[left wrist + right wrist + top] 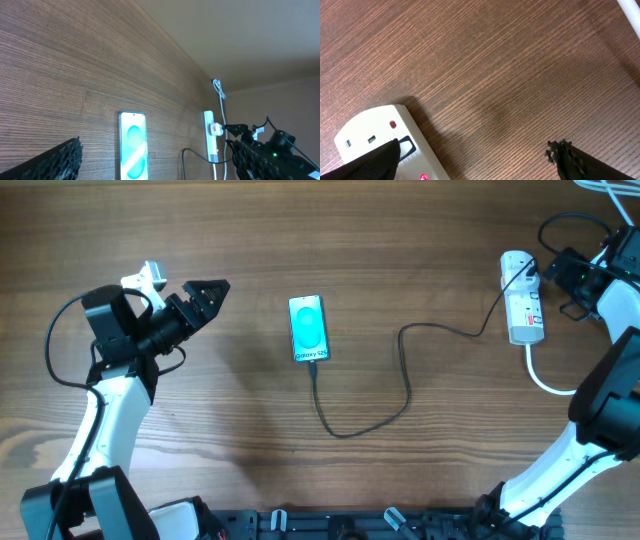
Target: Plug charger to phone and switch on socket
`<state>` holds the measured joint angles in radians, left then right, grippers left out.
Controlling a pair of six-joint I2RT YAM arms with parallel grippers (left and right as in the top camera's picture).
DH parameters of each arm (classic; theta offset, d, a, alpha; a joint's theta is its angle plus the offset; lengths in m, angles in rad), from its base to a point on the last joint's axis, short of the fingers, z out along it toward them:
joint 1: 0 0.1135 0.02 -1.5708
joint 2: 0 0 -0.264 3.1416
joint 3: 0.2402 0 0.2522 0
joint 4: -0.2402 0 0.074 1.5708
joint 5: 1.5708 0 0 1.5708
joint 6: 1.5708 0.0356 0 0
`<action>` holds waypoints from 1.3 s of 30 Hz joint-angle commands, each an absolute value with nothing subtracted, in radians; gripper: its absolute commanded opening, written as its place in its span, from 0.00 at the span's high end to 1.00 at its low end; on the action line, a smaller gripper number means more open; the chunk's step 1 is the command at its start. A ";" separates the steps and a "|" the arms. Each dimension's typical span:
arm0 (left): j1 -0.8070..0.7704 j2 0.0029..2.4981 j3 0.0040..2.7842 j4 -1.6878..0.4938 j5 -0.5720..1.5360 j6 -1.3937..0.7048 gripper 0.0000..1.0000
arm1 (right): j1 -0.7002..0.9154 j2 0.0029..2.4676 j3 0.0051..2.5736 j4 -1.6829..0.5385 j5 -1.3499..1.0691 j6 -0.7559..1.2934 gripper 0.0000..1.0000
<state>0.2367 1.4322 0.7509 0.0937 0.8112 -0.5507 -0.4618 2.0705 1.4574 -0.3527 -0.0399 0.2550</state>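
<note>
Wood-grain brown table [200, 220], beige wall [250, 40] behind; white power strip [524, 305] far right; left gripper [213, 292], right gripper [472, 147] gaping empty.

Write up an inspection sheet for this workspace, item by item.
Surface: wooden table, bare grain.
Job's things: phone face up, screen lit, mid-table; charger reaches the phone's lower end, seating not clear; socket at far right, a red light showing on it.
Clutter: nothing seen.
Grippers: left gripper open, empty, left of the phone; right gripper open, empty, at the socket's end.
Cables: charger loops from phone to socket; white lead leaves the socket; black wire loops on the left arm.
Surroundings: beige backdrop beyond the table.
</note>
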 commanded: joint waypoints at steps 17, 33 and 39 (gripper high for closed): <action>0.237 1.408 0.768 0.096 0.810 -0.534 0.00 | -0.461 2.091 1.460 -0.348 -0.020 0.236 0.00; 0.237 1.408 0.768 0.096 0.810 -0.534 0.00 | -0.464 2.063 1.457 -0.356 -0.020 0.236 0.00; 0.237 1.408 0.768 0.096 0.809 -0.534 0.00 | -0.461 1.854 1.413 -0.356 -0.020 0.236 0.00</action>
